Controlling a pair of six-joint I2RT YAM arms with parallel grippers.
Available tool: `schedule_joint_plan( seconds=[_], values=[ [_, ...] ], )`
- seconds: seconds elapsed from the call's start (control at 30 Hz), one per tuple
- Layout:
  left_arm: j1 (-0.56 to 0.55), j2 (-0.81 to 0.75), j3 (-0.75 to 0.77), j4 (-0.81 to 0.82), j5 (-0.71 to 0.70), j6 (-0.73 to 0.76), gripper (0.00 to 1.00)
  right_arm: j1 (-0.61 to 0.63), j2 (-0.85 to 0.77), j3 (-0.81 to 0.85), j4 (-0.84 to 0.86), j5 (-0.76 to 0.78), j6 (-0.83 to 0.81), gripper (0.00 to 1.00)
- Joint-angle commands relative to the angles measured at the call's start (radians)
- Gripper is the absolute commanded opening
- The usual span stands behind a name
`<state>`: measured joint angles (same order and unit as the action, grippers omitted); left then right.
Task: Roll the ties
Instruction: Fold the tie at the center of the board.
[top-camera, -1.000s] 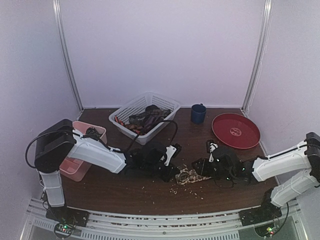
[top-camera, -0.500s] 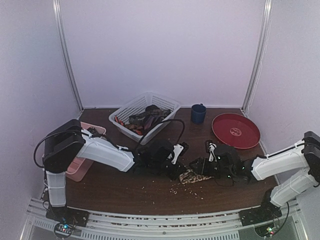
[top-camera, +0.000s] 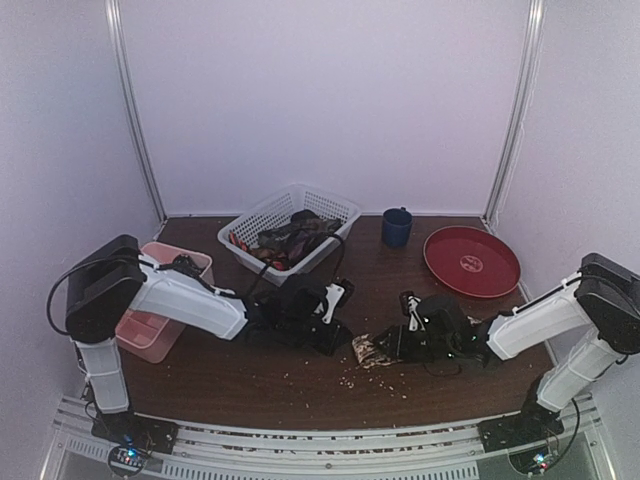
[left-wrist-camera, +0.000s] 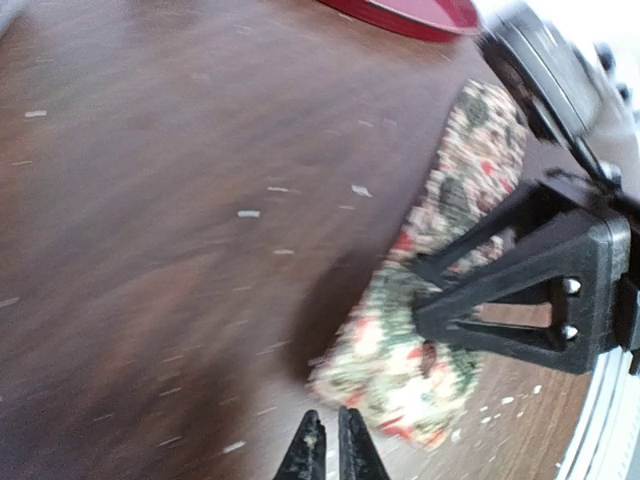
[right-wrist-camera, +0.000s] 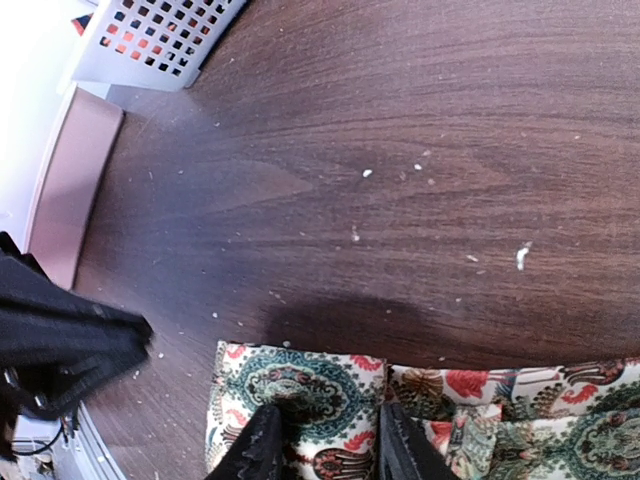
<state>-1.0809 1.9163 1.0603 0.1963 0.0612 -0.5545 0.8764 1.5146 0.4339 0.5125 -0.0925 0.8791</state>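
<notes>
Here's the floral tie (right-wrist-camera: 300, 385), bunched on the table (right-wrist-camera: 420, 150) at mid-front, right under the right gripper (right-wrist-camera: 328, 445), whose jaws sit astride the cloth. It's soft cream fabric with teal and red medallions, folded over on itself. Dark wood grain below, flecked with pale crumbs (right-wrist-camera: 521, 256). The right jaws are partway apart, tips down on the print; pinching or only pressing, can't tell. The left gripper (left-wrist-camera: 325, 452) sits just beside the tie's edge, jaws closed together, holding nothing.
</notes>
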Motion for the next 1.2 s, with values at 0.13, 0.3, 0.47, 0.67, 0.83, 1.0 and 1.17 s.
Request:
schedule_joint_plan(
  seconds=[0.13, 0.3, 0.47, 0.67, 0.83, 1.0, 1.17],
  values=[
    [0.084, -0.195, -0.167, -0.048, -0.069, -0.013, 0.08, 0.064, 0.079, 0.015, 0.126, -0.023, 0.121, 0.31],
    [0.084, -0.286, -0.283, -0.050, -0.113, -0.068, 0.08, 0.128, 0.151, 0.068, 0.184, -0.022, 0.201, 0.31],
    [0.065, -0.350, -0.416, 0.075, -0.037, -0.124, 0.06, 0.172, 0.173, 0.120, 0.153, 0.018, 0.196, 0.30],
    [-0.008, -0.275, -0.417, 0.149, -0.026, -0.163, 0.03, 0.174, 0.140, 0.083, 0.146, 0.048, 0.177, 0.31],
    [-0.042, -0.187, -0.378, 0.196, -0.004, -0.182, 0.02, 0.173, 0.108, 0.069, 0.112, 0.057, 0.156, 0.31],
    [-0.058, -0.131, -0.348, 0.216, 0.001, -0.191, 0.01, 0.173, 0.108, 0.061, 0.098, 0.062, 0.144, 0.31],
    [-0.059, -0.104, -0.330, 0.244, -0.001, -0.184, 0.00, 0.173, 0.104, 0.049, 0.104, 0.065, 0.136, 0.31]
  ],
)
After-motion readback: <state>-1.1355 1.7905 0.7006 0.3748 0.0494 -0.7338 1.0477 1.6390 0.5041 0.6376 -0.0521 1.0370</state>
